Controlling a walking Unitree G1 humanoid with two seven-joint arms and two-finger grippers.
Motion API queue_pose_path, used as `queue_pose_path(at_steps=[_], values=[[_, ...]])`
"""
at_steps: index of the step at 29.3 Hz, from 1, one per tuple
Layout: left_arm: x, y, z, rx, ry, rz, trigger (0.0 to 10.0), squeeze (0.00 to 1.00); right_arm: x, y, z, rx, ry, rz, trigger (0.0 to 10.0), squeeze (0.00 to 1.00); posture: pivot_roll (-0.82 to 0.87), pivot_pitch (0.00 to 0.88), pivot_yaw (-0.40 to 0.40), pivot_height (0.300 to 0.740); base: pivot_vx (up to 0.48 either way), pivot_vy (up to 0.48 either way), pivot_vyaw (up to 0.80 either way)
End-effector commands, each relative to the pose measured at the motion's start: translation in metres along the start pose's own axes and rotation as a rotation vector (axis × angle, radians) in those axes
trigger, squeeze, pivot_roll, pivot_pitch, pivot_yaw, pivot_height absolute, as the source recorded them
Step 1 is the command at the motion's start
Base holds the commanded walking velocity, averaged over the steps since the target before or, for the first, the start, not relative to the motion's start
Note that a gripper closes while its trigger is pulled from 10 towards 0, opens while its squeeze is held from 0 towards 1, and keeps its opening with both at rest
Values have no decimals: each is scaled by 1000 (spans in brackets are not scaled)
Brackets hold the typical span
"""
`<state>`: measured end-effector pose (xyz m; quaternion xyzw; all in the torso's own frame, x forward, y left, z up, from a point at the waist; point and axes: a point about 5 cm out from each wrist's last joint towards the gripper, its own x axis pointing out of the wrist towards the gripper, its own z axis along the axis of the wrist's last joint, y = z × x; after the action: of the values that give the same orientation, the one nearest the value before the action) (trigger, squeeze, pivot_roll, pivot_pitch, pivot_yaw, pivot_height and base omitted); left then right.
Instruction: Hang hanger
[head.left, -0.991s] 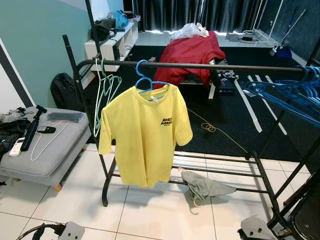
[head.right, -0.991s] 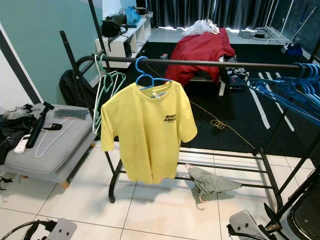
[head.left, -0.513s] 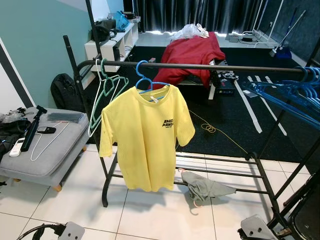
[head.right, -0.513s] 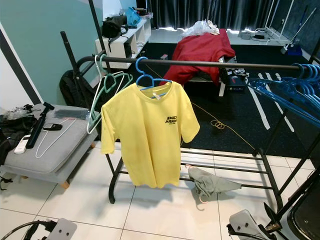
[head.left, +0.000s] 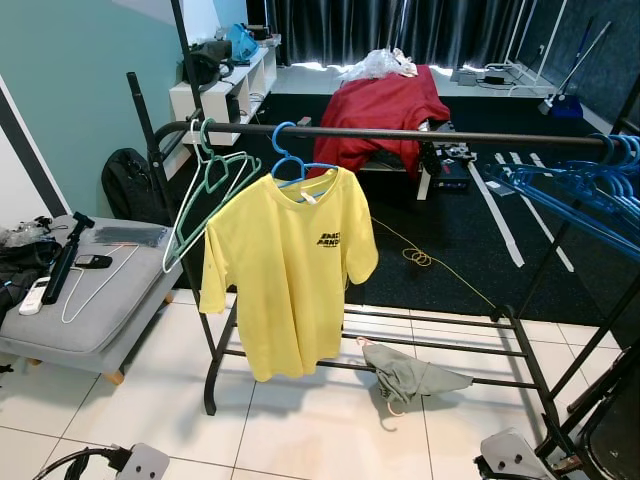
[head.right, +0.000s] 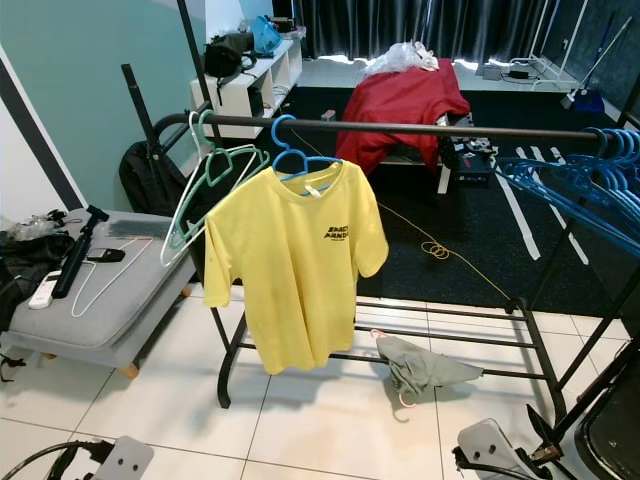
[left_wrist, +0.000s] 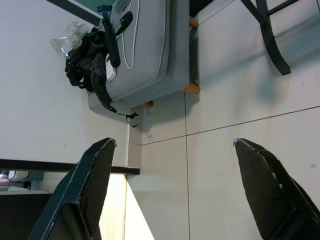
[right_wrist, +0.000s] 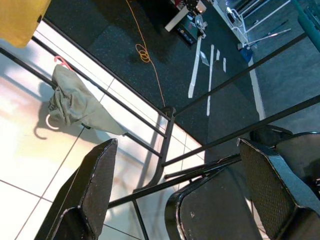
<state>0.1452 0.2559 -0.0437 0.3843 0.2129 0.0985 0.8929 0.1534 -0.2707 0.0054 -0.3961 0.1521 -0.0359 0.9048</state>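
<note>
A blue hanger (head.left: 291, 162) carrying a yellow T-shirt (head.left: 285, 270) hooks over the black top rail (head.left: 400, 133) of the garment rack (head.left: 520, 340), with the shirt draping down toward the rack's lower bars. Just beside it, at about 9 o'clock, a bunch of pale green hangers (head.left: 205, 190) hangs from the same rail, tilted out to the left. At 3 o'clock along the rail, well apart from the shirt, a cluster of bare blue hangers (head.left: 575, 190) fans out. Both arms are low at 6 o'clock in the eye views, far below and apart from the hung hanger. The left gripper (left_wrist: 170, 195) points down at the white tiled floor (head.left: 330, 430) with its fingers spread wide and holding nothing; its wrist view takes in a grey padded bench (left_wrist: 145, 50) with a black tripod (left_wrist: 111, 35) lying on it. The right gripper (right_wrist: 180, 195) is likewise spread wide and empty, aimed at the rack's lower bars, where a grey-green garment on a pink hanger (right_wrist: 75, 105) lies over one of them. Beyond the rack at 12 o'clock, a red cloth (head.left: 385, 110) drapes over furniture standing on the dark carpet (head.left: 450, 240), and an orange cable (head.left: 420, 255) loops across that carpet.
</note>
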Motion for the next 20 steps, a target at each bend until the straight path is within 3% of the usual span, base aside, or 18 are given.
queue_pose_path(at_steps=[1,9,20], values=[[0,6,-6,11,15,1,10000,0,-1,4,0,5,9,2,10000,0,37,7,24,740,0,0,0],[2,8,-6,12,15,1,10000,0,0,4,2,5,6,2,10000,0,73,58,27,740,0,0,0],[9,8,-5,14,27,-3,10000,0,7,9,5,5,11,4,10000,0,33,22,32,740,0,0,0]])
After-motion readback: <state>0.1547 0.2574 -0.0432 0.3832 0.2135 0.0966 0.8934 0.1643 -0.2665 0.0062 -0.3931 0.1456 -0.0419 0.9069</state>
